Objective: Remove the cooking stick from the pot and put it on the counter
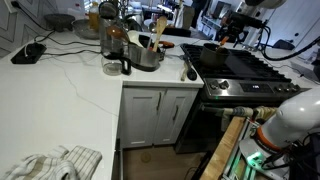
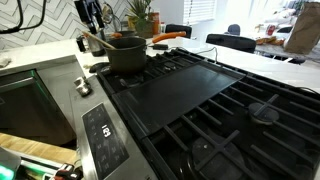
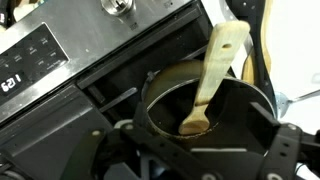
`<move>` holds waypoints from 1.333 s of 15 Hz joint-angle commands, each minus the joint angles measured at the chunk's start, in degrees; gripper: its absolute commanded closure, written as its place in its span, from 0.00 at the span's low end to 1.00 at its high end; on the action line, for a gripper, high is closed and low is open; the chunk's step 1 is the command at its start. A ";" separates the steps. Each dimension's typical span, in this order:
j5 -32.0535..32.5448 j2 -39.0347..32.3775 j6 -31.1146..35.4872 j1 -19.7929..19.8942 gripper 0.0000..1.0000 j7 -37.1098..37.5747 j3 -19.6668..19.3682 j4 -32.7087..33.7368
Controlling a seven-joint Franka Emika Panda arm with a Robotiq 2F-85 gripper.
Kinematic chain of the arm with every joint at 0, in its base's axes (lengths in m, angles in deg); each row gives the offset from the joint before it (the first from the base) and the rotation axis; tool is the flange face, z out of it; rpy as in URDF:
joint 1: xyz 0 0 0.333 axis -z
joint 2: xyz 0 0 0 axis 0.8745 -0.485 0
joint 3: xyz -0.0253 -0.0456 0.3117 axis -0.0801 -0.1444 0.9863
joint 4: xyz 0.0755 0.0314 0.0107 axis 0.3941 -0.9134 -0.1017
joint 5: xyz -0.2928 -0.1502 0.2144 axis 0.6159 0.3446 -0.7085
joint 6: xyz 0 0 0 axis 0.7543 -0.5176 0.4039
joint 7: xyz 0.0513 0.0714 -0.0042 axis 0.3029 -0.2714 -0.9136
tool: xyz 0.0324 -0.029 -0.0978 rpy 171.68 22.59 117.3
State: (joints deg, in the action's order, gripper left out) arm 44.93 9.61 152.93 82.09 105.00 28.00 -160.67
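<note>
In the wrist view the gripper (image 3: 198, 150) hangs over the pot, its fingers (image 3: 288, 150) spread apart (nothing between them). The cooking stick (image 3: 212, 80) leans inside the small dark pot (image 3: 158, 92), handle past the rim. An off-centre closure could send it sliding along the rim. A finger catching the wall could drag the pot over the stove grates (image 2: 190, 95), right beside the counter surface (image 1: 70, 80).

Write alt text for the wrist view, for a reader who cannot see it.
A slim, pale tan cooking stick leans inside a small, dark, round pot, its upper end reaching past the rim at upper right. The robot's dark gripper sits open along the bottom edge; a steel stove control panel fills the upper left.
</note>
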 commanded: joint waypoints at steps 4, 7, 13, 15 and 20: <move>-6.43 -9.05 -2.95 -1.18 0.00 -6.20 -4.09 7.08; -8.58 -12.14 -4.96 -1.21 0.09 -7.40 -4.97 9.35; -10.71 -17.49 -8.09 -1.23 0.33 -7.47 -5.78 13.43; -10.86 -18.71 -8.83 -1.27 0.31 -7.37 -5.87 14.37; -10.19 -21.26 -10.35 -1.70 0.29 -6.99 -5.85 15.57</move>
State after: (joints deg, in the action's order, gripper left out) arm 35.59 -9.36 145.31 81.27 98.73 23.36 -147.14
